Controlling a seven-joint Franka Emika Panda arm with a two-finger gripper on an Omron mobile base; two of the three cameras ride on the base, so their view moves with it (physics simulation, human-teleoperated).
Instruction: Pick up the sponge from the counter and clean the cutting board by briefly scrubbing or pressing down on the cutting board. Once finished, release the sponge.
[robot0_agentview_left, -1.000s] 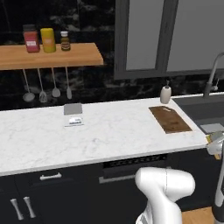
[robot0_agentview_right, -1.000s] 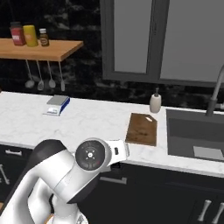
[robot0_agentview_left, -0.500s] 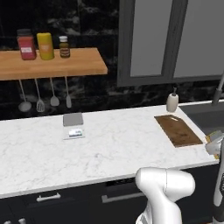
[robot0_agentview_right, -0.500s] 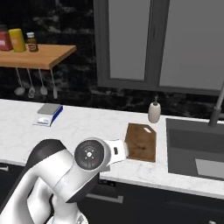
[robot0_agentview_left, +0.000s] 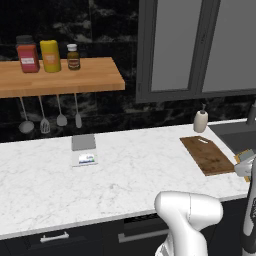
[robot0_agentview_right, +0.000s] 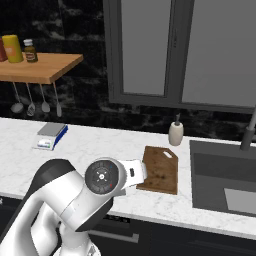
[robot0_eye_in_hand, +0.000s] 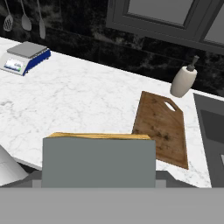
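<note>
Base views flank arm, facing counter (robot0_agentview_left: 125, 170); hand view nearer, lower. All share cutting board (robot0_agentview_right: 161, 169).

I am looking at a rendered home kitchen. A long white marble counter (robot0_agentview_left: 125, 175) runs over dark cabinet fronts (robot0_agentview_left: 55, 240), against a black stone wall. A wooden shelf (robot0_agentview_left: 60, 77) carries three jars (robot0_agentview_left: 50, 56), with utensils (robot0_agentview_left: 50, 117) hanging beneath it. On the counter sit a kitchen scale (robot0_agentview_left: 83, 150), a soap dispenser (robot0_agentview_right: 175, 133) and a cutting board (robot0_agentview_right: 161, 169). A sink (robot0_agentview_right: 225, 180) with a tap (robot0_agentview_right: 247, 132) lies at the right, below grey glass-fronted wall cabinets (robot0_agentview_right: 185, 50).
</note>
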